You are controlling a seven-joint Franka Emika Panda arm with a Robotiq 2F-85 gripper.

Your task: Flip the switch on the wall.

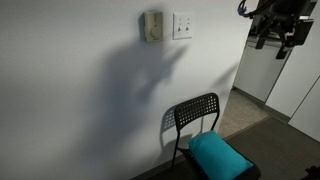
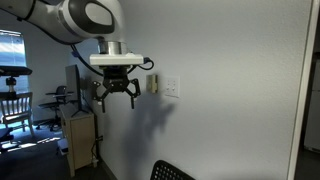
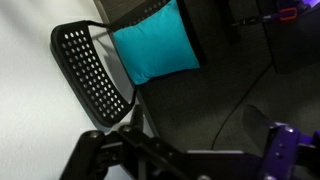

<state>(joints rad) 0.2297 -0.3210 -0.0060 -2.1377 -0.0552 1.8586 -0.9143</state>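
Note:
The switch (image 1: 182, 25) is a small white square plate on the plain white wall (image 1: 70, 90). It also shows in an exterior view (image 2: 172, 87) on the wall (image 2: 240, 80). My gripper (image 1: 275, 38) hangs in the air well off to one side of the switch, at about its height, and does not touch the wall. In an exterior view the gripper (image 2: 118, 95) points down, with its fingers spread and empty. In the wrist view the gripper (image 3: 198, 128) is open, and the switch is out of view.
A beige box with a round dial (image 1: 152, 26) sits right next to the switch. A black perforated chair (image 1: 195, 115) with a teal cushion (image 1: 218, 155) stands below against the wall, and shows in the wrist view (image 3: 90, 70). White cabinet doors (image 1: 300, 85) stand beyond the gripper.

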